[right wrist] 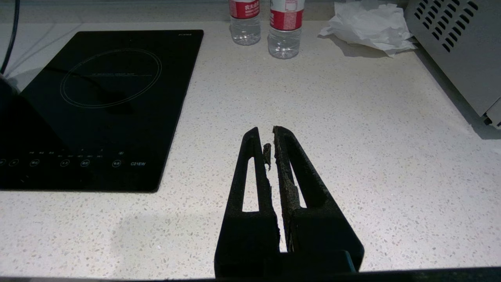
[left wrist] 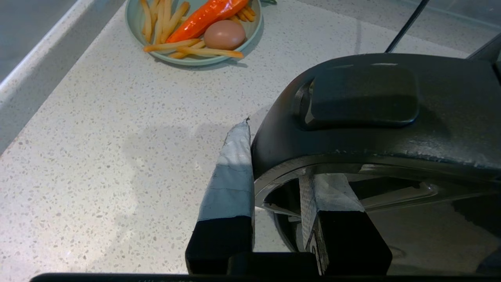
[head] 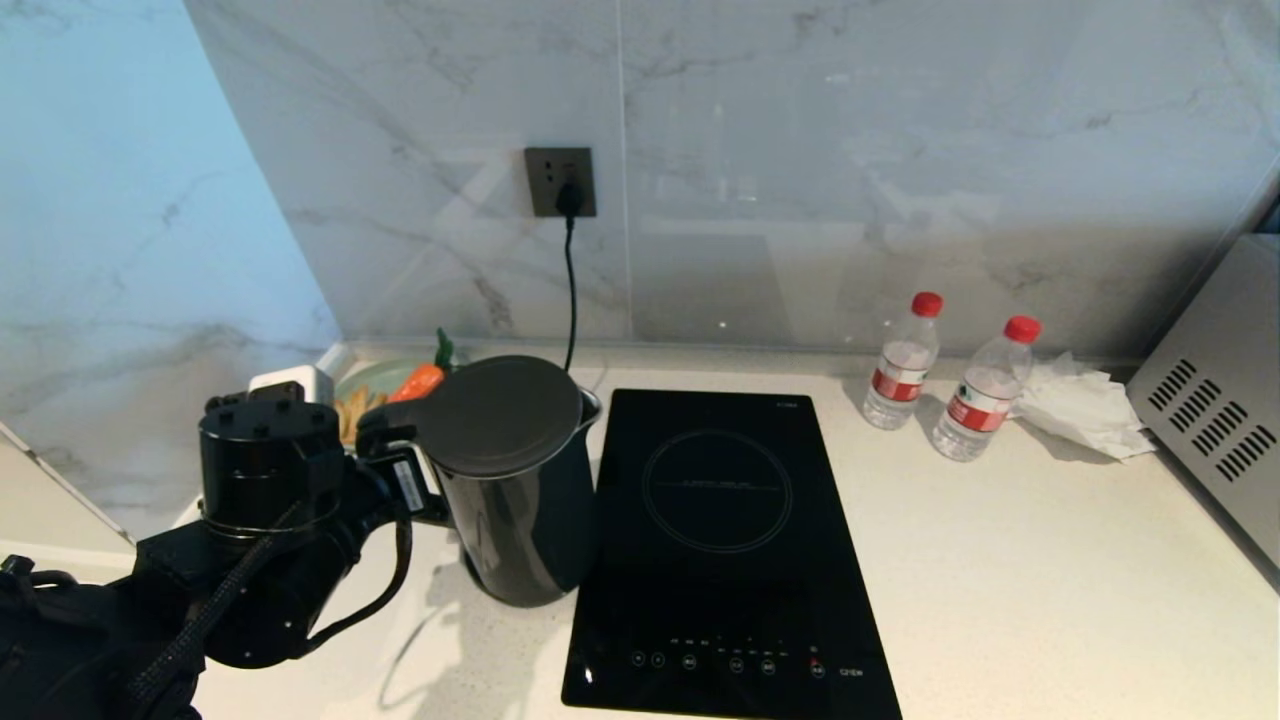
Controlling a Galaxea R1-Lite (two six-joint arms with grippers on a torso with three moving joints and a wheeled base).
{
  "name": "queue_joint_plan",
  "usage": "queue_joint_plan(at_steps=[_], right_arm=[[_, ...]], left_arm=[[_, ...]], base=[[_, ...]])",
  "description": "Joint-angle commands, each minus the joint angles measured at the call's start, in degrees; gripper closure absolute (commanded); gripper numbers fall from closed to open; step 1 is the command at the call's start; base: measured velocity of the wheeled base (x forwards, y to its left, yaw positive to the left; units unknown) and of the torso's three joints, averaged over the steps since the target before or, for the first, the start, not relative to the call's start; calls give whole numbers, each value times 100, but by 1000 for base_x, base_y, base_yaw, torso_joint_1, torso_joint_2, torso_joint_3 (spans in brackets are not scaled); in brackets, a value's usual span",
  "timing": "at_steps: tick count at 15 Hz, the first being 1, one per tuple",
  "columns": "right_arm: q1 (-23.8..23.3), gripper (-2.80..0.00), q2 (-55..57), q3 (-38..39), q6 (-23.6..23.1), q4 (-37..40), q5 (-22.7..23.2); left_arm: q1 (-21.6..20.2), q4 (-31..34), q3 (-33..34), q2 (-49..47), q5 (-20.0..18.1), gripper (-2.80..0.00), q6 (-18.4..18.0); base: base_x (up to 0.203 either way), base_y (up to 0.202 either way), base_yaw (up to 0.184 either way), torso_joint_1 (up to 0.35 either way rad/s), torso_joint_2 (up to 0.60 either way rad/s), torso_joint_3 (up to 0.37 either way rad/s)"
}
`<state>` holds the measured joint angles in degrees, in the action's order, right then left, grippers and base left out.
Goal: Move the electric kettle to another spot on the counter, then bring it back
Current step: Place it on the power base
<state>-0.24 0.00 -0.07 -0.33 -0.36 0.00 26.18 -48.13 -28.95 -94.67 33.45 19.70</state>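
My left gripper point(left wrist: 274, 184), with its grey-taped black fingers point(left wrist: 231, 172), is clamped across the loop handle of the tall glossy black electric kettle point(head: 515, 480), the left arm reaching in from the lower left. My right gripper point(right wrist: 270, 149) hangs idle, its worn black fingers nearly together and gripping nothing.

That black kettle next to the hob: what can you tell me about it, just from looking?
The tall glossy black electric kettle has a flat matte lid, a small pointed spout toward the hob side and a loop handle with a push-button on top. It is upright at the left edge of the black glass hob, on or just above the speckled off-white counter. The left gripper is shut on its handle, one taped finger outside the loop, one inside.
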Motion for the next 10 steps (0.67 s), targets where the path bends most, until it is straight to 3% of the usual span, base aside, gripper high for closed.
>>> queue_joint_plan(at_steps=[1,6,10], right_arm=[[-2,0,0,-1,-2,0,0],[6,0,0,-1,-2,-6,0],[7,0,0,0,-2,-4,0]], left_arm=[[-112,-12,-73,-89,17,0,7],[-494,5,-130,-104,-40,0,-18],[-534,5,-93,-33,-40,0,-10]], base=[[0,0,0,0,0,0],[0,0,0,0,0,0],[0,0,0,0,0,0]])
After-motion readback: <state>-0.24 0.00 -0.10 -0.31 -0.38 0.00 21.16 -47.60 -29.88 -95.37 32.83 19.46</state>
